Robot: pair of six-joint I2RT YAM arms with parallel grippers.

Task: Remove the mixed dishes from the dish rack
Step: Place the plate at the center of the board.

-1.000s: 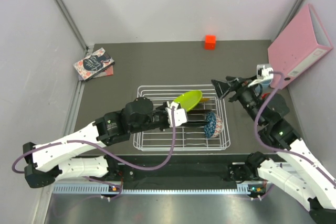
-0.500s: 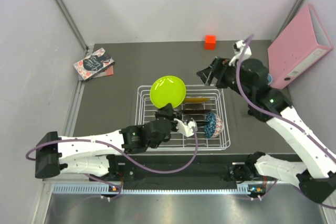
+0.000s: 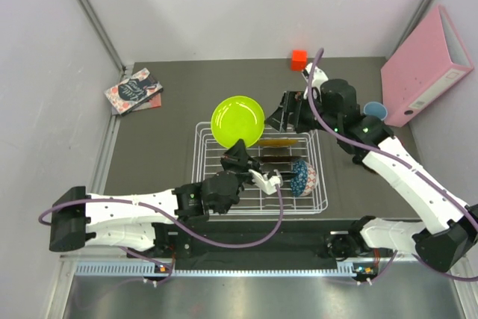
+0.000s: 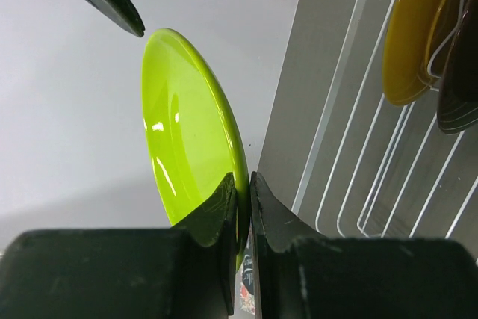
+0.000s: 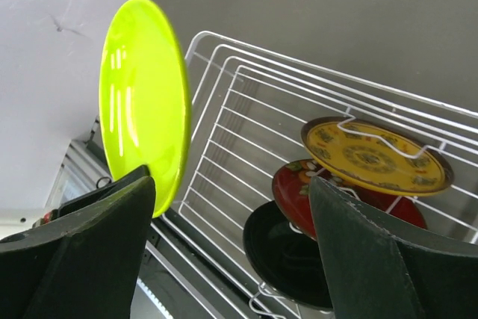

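Note:
My left gripper (image 3: pixel 240 147) is shut on the near rim of the lime green plate (image 3: pixel 237 119), holding it roughly flat above the far left of the white wire dish rack (image 3: pixel 202 184). In the left wrist view the fingers (image 4: pixel 224 203) pinch the plate's rim (image 4: pixel 187 132). My right gripper (image 3: pixel 280 116) is open and empty, just right of the plate, which also shows in the right wrist view (image 5: pixel 142 102). Yellow (image 5: pixel 377 155), reddish (image 5: pixel 299 192) and black (image 5: pixel 280 252) plates stand in the rack. The blue patterned bowl (image 3: pixel 303 177) lies at its right end. The light blue cup (image 3: pixel 374 110) stands on the table. The dark mug is not visible.
A pink binder (image 3: pixel 426 65) leans at the far right next to the cup. An orange-red cube (image 3: pixel 299 59) sits at the far edge. A book (image 3: pixel 134 90) lies at the far left. Grey walls close in both sides.
My left gripper moved the lime green plate above the rack toward its far left. My right arm swung left from the binder side to just beside the plate.

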